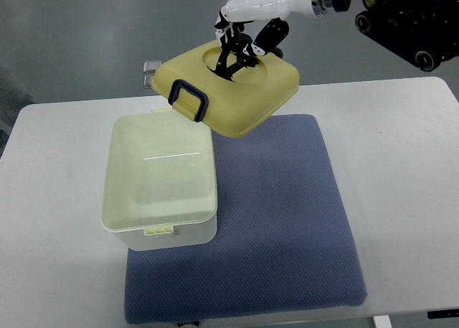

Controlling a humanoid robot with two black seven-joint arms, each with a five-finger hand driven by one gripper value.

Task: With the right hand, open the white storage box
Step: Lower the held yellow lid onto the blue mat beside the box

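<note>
We're looking down on the white storage box (pixel 161 181), and it sits open on the left edge of the blue mat (pixel 272 220), its left side hanging over onto the white desk (pixel 57 184). Its long axis runs from the near edge toward the far edge of the desk, slightly tilted, with the small latch tab (pixel 161 230) facing us at the near end. We can see straight into the bare pale interior.

Up above, the yellow lid (pixel 228 89) is off the box and held in the air, beyond the box's far end and a bit to the right. It's tilted, its dark blue handle (pixel 188 98) hanging at the lower left edge, pointing down toward the box's far rim.

We've got the right hand (pixel 244 44) reaching in from the upper right, white shell on top, wrist extending back toward the corner. Its dark fingers (pixel 233 55) are curled down into the recess on the lid's top, gripping the lid there.

Behind the lid, a small metal bracket (pixel 150 71) peeks out at the desk's far edge. Nothing lies between lid and box.
</note>
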